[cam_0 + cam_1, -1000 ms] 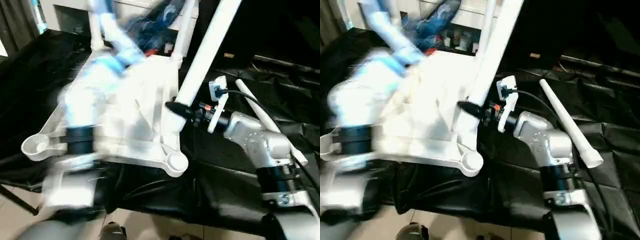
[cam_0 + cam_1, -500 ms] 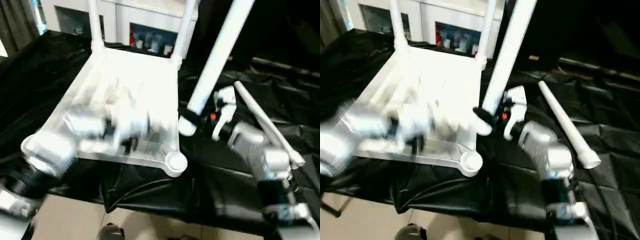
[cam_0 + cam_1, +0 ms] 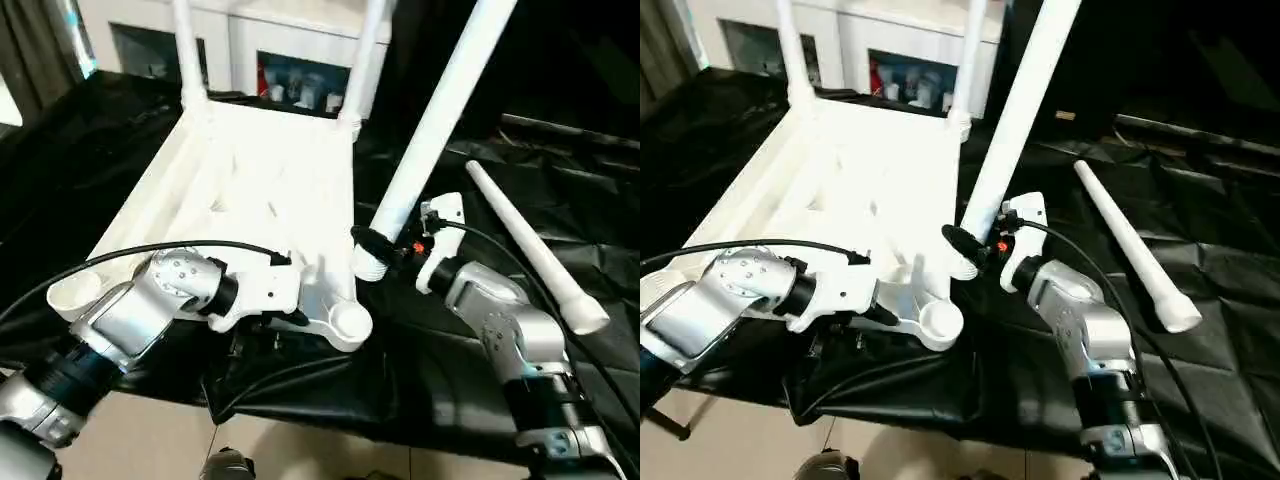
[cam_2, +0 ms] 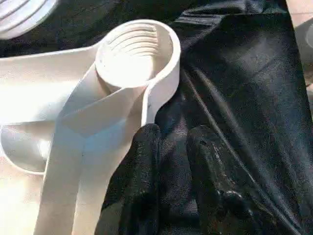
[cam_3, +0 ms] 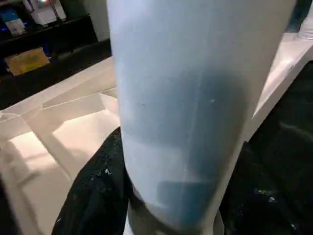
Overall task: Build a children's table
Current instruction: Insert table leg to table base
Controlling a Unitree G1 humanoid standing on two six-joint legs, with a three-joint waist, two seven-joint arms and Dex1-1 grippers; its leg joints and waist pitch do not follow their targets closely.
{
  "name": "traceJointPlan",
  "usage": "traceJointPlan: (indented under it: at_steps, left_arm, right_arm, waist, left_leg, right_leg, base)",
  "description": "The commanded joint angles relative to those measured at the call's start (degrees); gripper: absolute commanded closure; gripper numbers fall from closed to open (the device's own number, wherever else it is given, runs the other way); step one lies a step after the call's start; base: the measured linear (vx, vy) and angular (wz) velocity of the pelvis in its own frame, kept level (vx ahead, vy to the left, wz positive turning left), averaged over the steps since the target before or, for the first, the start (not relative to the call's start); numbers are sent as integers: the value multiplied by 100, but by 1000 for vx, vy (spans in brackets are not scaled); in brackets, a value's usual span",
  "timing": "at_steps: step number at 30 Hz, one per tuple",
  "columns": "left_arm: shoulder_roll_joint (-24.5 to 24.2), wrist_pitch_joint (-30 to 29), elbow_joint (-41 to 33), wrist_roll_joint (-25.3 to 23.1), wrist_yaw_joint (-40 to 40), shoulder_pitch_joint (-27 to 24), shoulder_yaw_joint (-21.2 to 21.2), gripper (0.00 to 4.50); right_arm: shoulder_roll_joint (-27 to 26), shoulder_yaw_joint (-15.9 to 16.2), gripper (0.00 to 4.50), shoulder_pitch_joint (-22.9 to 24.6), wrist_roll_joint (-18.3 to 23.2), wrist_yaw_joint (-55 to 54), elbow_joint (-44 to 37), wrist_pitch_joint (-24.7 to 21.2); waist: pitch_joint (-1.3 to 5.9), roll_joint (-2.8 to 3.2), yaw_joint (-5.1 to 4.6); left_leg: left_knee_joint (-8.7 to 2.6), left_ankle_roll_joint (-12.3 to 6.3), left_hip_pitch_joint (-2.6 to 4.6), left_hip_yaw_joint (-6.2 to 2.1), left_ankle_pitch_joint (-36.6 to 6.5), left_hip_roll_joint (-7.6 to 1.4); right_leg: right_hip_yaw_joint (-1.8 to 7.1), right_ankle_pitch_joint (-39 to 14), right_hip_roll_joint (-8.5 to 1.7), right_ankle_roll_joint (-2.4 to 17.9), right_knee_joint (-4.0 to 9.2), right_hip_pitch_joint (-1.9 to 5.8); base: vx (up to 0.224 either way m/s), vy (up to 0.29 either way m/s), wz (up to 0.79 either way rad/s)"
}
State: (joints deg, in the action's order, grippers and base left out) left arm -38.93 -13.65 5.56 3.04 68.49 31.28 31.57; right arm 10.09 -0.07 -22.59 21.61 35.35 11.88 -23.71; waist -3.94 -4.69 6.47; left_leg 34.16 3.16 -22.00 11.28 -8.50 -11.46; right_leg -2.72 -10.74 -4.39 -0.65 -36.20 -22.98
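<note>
The children's table top [image 3: 250, 190] lies upside down on black cloth, with two legs [image 3: 187, 50] [image 3: 365, 50] standing in its far corners. My right gripper [image 3: 375, 245] is shut on a third leg [image 3: 440, 110] near its thick end. That leg tilts up and away, its end just beside the near right socket [image 3: 347, 320]. My left gripper [image 4: 168, 134] sits low at the table's near edge just left of that socket [image 4: 137, 49]. Its fingers [image 4: 142, 161] stand a narrow gap apart on the cloth beside the rim, with nothing between them. A fourth leg [image 3: 530, 250] lies loose on the right.
A white glass-door cabinet [image 3: 290, 40] stands behind the table. The near left socket [image 3: 72, 292] is empty. A black cable [image 3: 150, 250] loops over my left forearm. The cloth's front edge drops to a pale floor [image 3: 300, 440].
My left arm swung down from over the table top to its near edge, and its fingers drew closer together. The right gripper kept the leg and brought its thick end lower, toward the near right corner.
</note>
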Motion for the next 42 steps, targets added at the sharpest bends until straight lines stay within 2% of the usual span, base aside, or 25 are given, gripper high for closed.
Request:
traceJointPlan:
  at_steps: [1, 2, 3, 4, 5, 7, 8, 11, 14, 15, 18, 19, 25, 26, 30, 31, 33, 34, 35, 38, 42]
  left_arm:
    - [32, -137, -49, 95, 0, 11, -248, 370]
    - [24, -243, -211, 271, 71, 2, -397, 374]
    - [9, -234, -232, 283, 71, 0, -423, 381]
    - [-20, -221, -258, 296, 43, -10, -473, 381]
    - [-33, -192, -247, 299, 21, -13, -490, 381]
    - [-44, -64, -152, 208, -66, -17, -486, 381]
    - [-49, 23, -63, 137, -98, -22, -464, 385]
    - [-9, 191, 281, -21, -102, -66, -427, 387]
    - [58, 259, 402, -56, -124, -85, -449, 357]
    - [82, 325, 489, -137, -147, -81, -431, 350]
    - [184, 620, 805, -292, -306, 2, -399, 347]
    - [192, 634, 827, -298, -312, 8, -399, 347]
    - [278, 708, 1193, -368, -117, 120, -375, 344]
    - [281, 713, 1212, -378, -108, 122, -384, 375]
    - [319, 789, 1318, -379, -128, 154, -461, 392]
    - [324, 760, 1317, -350, -114, 158, -491, 420]
    - [318, 704, 1304, -311, -58, 164, -552, 427]
    - [298, 664, 1282, -300, -26, 157, -577, 432]
    - [269, 634, 1265, -307, 5, 149, -581, 442]
    - [232, 663, 1250, -299, -21, 112, -663, 450]
    - [272, 510, 1163, -42, -25, 45, -879, 450]
  right_arm:
    - [109, -59, 258, -17, -3, 21, -146, -36]
    - [123, -71, 258, -34, 5, 34, -136, -35]
    - [125, -74, 258, -44, 8, 34, -131, -35]
    - [128, -75, 258, -64, 14, 42, -119, -35]
    - [129, -72, 258, -69, 18, 45, -116, -34]
    - [128, -60, 258, -79, 15, 55, -105, -29]
    - [124, -50, 258, -81, 14, 59, -103, -29]
    - [90, -2, 258, -81, 7, 64, -121, -47]
    - [86, 11, 258, -80, 4, 68, -114, -42]
    - [87, 20, 258, -78, 0, 71, -112, -41]
    - [88, 28, 258, -77, -4, 69, -120, -48]
    - [88, 28, 258, -77, -4, 68, -121, -50]
    - [120, 24, 258, -37, 16, 51, -195, -95]
    - [121, 22, 258, -34, 19, 50, -198, -98]
    - [120, 18, 258, -35, 17, 46, -192, -102]
    - [119, 19, 258, -40, 18, 52, -187, -105]
    - [116, 23, 258, -57, 16, 63, -166, -106]
    - [112, 29, 258, -61, 16, 63, -168, -111]
    - [112, 31, 258, -62, 15, 63, -171, -113]
    - [112, 35, 258, -69, 19, 67, -176, -123]
    - [110, 48, 258, -76, 16, 87, -155, -121]
  waist:
    - [357, 131, -22]
    - [355, 105, -33]
    - [351, 104, -34]
    - [346, 115, -41]
    - [340, 93, -48]
    - [340, 109, -44]
    - [341, 89, -43]
    - [347, 116, -49]
    - [356, 126, -41]
    - [358, 169, -35]
    - [364, 146, -43]
    - [371, 170, -34]
    - [380, 164, -20]
    - [379, 162, -16]
    - [381, 165, -10]
    - [384, 163, -8]
    - [385, 160, -12]
    - [386, 124, -18]
    - [388, 148, -18]
    - [393, 139, -44]
    - [405, 123, -48]
  left_leg:
    - [-490, 697, 233, -211, -2812, -188]
    - [-489, 685, 218, -224, -2837, -183]
    - [-488, 681, 218, -222, -2856, -182]
    - [-489, 683, 238, -230, -2938, -185]
    - [-486, 675, 244, -230, -2992, -183]
    - [-486, 673, 260, -232, -3050, -183]
    - [-487, 659, 260, -232, -3037, -182]
    - [-500, 686, 265, -240, -3074, -182]
    - [-512, 699, 269, -237, -3106, -189]
    - [-514, 706, 284, -238, -3143, -190]
    - [-525, 707, 274, -224, -3119, -189]
    - [-522, 711, 279, -228, -3108, -188]
    - [-513, 674, 285, -196, -2954, -188]
    - [-515, 661, 272, -195, -2888, -188]
    - [-513, 647, 268, -186, -2816, -192]
    - [-511, 650, 270, -187, -2817, -193]
    - [-518, 644, 255, -189, -2767, -194]
    - [-518, 632, 246, -186, -2729, -193]
    - [-525, 634, 230, -193, -2671, -196]
    - [-526, 620, 206, -184, -2546, -188]
    - [-502, 550, 194, -155, -2290, -182]
  right_leg:
    - [195, -3149, -438, 616, 602, 56]
    - [176, -3232, -446, 623, 603, 62]
    - [174, -3275, -444, 611, 616, 55]
    - [168, -3319, -440, 592, 630, 34]
    - [165, -3372, -442, 575, 648, 25]
    - [165, -3394, -441, 553, 657, 9]
    - [164, -3400, -444, 541, 669, 11]
    - [158, -3363, -438, 508, 662, 9]
    - [158, -3150, -437, 601, 644, 8]
    - [162, -3066, -438, 637, 645, 2]
    - [166, -2826, -421, 683, 629, 15]
    - [169, -2788, -428, 695, 620, 19]
    - [191, -2496, -431, 824, 601, 24]
    - [194, -2465, -430, 830, 597, 36]
    - [194, -2384, -425, 859, 582, 38]
    - [194, -2378, -427, 859, 581, 40]
    - [192, -2335, -425, 869, 568, 53]
    - [191, -2332, -425, 866, 569, 61]
    - [190, -2289, -428, 878, 549, 75]
    - [191, -2139, -419, 901, 532, 91]
    - [206, -1905, -414, 974, 508, 103]
  base:
    - [0, 0, 0]
    - [0, 0, 0]
    - [0, 0, 0]
    - [0, 0, 0]
    - [0, 0, 0]
    - [0, 0, 0]
    - [0, 0, 0]
    - [0, 0, 0]
    - [0, 0, 0]
    - [0, 0, 0]
    - [0, 0, 0]
    - [0, 0, 0]
    - [0, 0, 0]
    - [0, 0, 0]
    - [0, 0, 0]
    - [0, 0, 0]
    - [0, 0, 0]
    - [0, 0, 0]
    - [0, 0, 0]
    - [0, 0, 0]
    - [0, 0, 0]
